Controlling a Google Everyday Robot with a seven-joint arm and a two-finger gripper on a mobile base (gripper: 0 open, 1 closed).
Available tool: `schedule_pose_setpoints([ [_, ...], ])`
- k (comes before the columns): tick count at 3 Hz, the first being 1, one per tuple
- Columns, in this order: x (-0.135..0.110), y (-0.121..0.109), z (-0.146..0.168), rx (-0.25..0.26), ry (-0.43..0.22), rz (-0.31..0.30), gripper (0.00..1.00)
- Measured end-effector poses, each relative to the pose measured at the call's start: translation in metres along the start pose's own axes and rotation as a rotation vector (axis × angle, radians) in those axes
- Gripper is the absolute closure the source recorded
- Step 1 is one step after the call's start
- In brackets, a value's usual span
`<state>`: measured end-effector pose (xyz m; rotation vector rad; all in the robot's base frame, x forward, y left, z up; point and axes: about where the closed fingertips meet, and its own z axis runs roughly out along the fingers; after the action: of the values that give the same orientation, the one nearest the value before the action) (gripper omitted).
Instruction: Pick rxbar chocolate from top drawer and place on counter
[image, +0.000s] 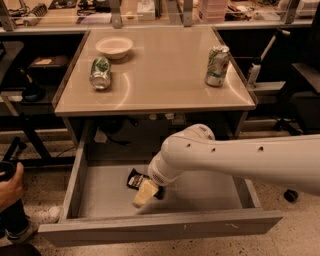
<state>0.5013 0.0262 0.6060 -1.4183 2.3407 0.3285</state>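
drawer (160, 227): pulled open so the arm (240, 160) can reach in.
snack bar (134, 179): flat on the drawer floor, left of middle.
gripper (143, 194): low, just beside the snack bar; whether it grasps, cannot tell.
counter (165, 75): 2 cans (100, 73), 1 bowl (114, 47); its bare middle suits placing.

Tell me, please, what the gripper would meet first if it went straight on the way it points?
Probably the floor of the shallow grey metal drawer: the gripper points down inside it. The dark-wrapped snack bar lies just beside its tip, though depth is unclear.
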Motion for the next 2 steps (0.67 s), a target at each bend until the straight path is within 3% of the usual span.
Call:
schedule_pose_setpoints([
  [2,0.0010,0.0120,0.0133,-0.036,0.003,-0.009,0.00],
])
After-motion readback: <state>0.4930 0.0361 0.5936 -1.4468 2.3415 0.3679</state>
